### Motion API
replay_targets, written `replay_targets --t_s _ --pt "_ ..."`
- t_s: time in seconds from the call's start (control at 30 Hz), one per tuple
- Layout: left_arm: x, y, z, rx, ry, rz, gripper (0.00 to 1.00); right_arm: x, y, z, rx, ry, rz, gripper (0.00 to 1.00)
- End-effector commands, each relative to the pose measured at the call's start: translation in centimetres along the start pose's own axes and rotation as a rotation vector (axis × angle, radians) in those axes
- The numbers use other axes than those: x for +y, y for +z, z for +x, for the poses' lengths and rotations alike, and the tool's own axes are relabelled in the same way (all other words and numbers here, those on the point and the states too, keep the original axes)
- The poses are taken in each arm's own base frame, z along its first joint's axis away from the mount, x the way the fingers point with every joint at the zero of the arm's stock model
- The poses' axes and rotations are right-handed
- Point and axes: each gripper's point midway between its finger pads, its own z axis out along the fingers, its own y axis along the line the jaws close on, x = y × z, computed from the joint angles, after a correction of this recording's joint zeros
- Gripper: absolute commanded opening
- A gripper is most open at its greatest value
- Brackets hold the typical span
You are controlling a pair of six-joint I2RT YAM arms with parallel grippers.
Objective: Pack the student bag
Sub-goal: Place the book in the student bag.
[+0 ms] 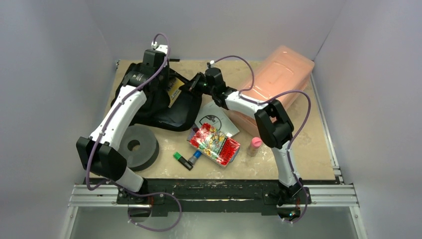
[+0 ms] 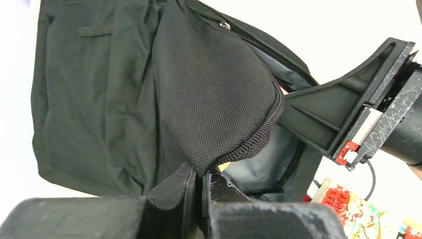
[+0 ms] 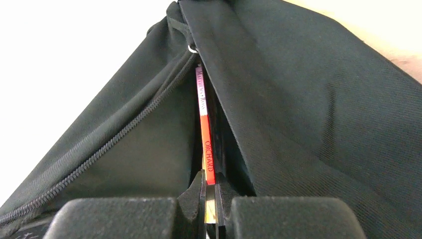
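The student bag [image 1: 169,112] is a black fabric backpack lying at the back left of the table, its zipped mouth held open. My left gripper [image 2: 201,174] is shut on the edge of the bag's mesh flap [image 2: 219,94] by the zipper and holds it lifted. My right gripper [image 3: 210,186] is shut on a thin book with a red spine [image 3: 205,134], which stands edge-on in the bag's opening. In the top view the two grippers meet over the bag, the left one [image 1: 165,83] and the right one [image 1: 191,85]. The right gripper also shows in the left wrist view [image 2: 338,114].
A translucent pink plastic box [image 1: 276,79] stands at the back right. A dark grey foam ring [image 1: 134,146] lies front left. A white booklet [image 1: 216,119], a red snack pack [image 1: 215,144], a green marker [image 1: 182,160], a blue stick [image 1: 195,156] and a pink-capped bottle [image 1: 256,144] lie mid-table.
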Motion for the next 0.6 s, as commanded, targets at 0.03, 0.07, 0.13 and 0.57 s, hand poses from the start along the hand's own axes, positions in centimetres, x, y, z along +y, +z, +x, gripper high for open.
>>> replay_targets --t_s 0.03,0.07,0.13,0.57 --pt "-1.7 -0.3 -3.5 -0.095 0.016 0.085 0.0 3.2 -1.3 -0.4 0.019 -0.022 -0.086 0.0" --pt "-2.1 0.0 -3.4 -0.092 0.027 0.103 0.0 3.0 -1.5 0.1 0.036 -0.018 -0.09 0.0" --pt "-2.7 0.1 -3.3 -0.094 0.041 0.138 0.0 2.3 -1.3 1.0 0.066 -0.037 -0.08 0.0" --pt "-3.2 -1.2 -3.5 -0.143 0.054 0.24 0.0 2.9 4.2 3.1 0.12 -0.149 -0.21 0.0"
